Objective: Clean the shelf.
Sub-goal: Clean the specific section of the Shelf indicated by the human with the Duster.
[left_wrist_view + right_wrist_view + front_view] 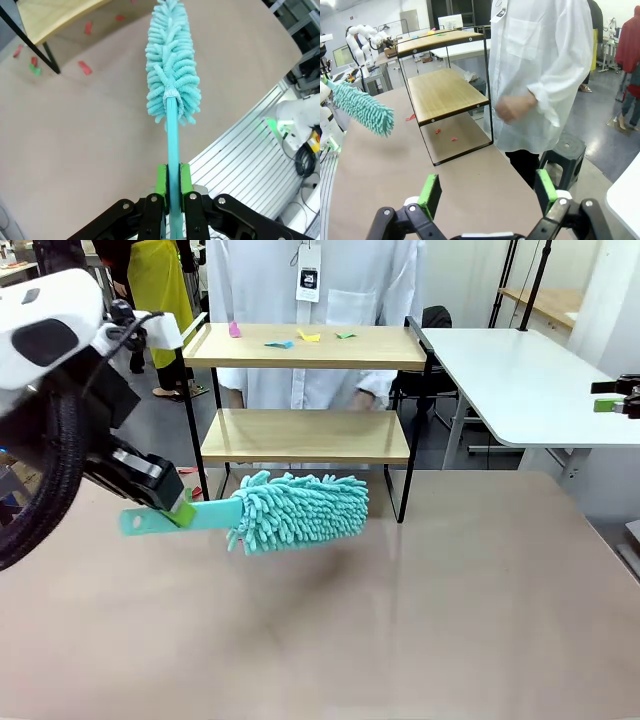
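Observation:
The shelf [305,435] stands at the table's far middle, two light wood boards in a thin black frame. Small coloured paper scraps [280,343] lie on its top board. My left gripper [180,510] is shut on the flat teal handle of a fluffy teal duster [300,510], held level above the table just in front of the shelf's lower board. In the left wrist view the green pads [161,182] clamp the handle, and the duster head [172,70] points away beyond the shelf's corner [55,15]. My right gripper [487,192] is open and holds nothing, off to the shelf's [445,90] side.
A person in a white coat [310,290] stands behind the shelf, one hand [515,107] low beside it. Red and green scraps [85,67] lie on the brown table under the shelf. A white table [530,380] is at the right, a black stool [565,150] past the edge.

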